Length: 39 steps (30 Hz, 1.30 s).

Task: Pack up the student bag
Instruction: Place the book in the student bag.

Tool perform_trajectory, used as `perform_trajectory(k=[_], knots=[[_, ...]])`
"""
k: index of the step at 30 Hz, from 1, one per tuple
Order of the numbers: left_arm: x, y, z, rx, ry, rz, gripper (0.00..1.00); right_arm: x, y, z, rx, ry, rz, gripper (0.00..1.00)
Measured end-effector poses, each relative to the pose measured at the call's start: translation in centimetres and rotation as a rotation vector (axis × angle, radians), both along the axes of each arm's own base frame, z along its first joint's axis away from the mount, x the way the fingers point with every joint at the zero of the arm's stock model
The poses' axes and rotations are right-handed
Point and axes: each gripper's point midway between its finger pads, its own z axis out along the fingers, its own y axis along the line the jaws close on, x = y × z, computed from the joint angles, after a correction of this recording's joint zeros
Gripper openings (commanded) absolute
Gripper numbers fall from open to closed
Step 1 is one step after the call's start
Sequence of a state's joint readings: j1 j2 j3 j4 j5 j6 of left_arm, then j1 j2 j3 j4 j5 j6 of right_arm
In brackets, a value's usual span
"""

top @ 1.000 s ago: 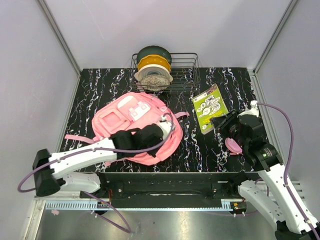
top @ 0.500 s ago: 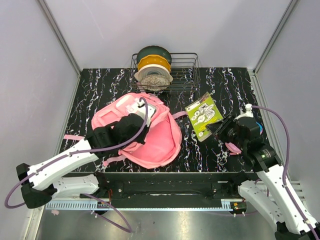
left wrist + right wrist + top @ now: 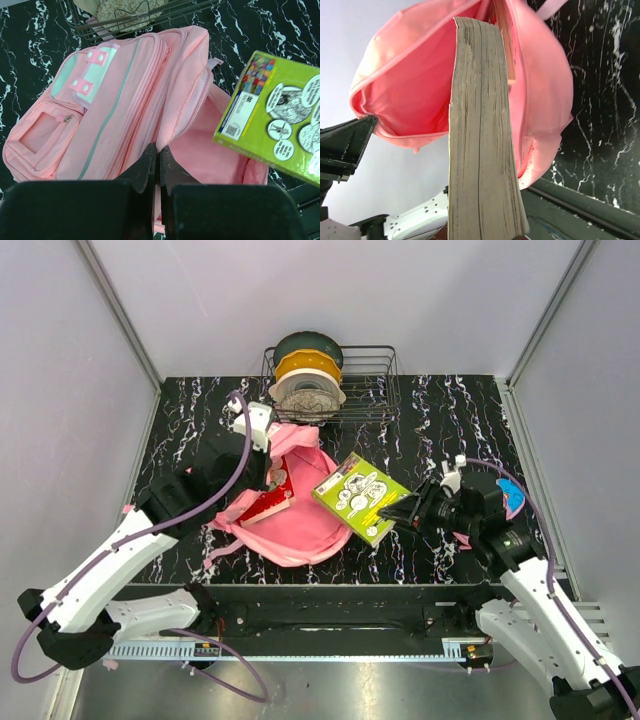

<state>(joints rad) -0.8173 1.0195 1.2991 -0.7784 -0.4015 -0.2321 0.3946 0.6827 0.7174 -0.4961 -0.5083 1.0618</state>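
Pinching the zip edge of the student bag (image 3: 310, 530), your left tool (image 3: 159, 150) is clamped shut, the bag lying open on the surface (image 3: 440, 410) just before the wire basket (image 3: 375, 390), while your right tool (image 3: 403, 512) grips a green book (image 3: 360, 498) tilted over its mouth.

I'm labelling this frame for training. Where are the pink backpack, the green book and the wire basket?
pink backpack (image 3: 127, 100), left wrist view, on its front panel beside the zip.
green book (image 3: 362, 497), top view, middle of its cover.
wire basket (image 3: 378, 390), top view, on its right-hand mesh.
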Motion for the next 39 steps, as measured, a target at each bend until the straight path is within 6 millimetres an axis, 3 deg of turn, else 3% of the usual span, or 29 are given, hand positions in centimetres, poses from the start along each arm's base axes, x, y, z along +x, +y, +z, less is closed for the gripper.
perform_trajectory(k=[7, 15, 20, 30, 39], knots=[[-0.3, -1.7, -1.0, -0.007, 0.048, -0.069, 0.0, -0.2, 1.5, -2.3, 0.086, 0.11, 0.051, 0.0], [-0.5, -3.3, -1.5, -0.047, 0.089, -0.117, 0.0, 2.1, 3.6, -4.8, 0.144, 0.164, 0.097, 0.0], [-0.5, -3.9, -1.5, -0.064, 0.095, -0.13, 0.0, 3.6, 5.1, -4.8, 0.181, 0.145, 0.114, 0.0], [-0.8, -4.2, -1.5, -0.073, 0.103, -0.148, 0.0, 5.0, 11.4, -6.1, 0.18, 0.152, 0.219, 0.0], [-1.3, -4.6, -1.4, -0.093, 0.112, -0.16, 0.0, 9.4, 17.0, -7.9, 0.147, 0.118, 0.226, 0.0]])
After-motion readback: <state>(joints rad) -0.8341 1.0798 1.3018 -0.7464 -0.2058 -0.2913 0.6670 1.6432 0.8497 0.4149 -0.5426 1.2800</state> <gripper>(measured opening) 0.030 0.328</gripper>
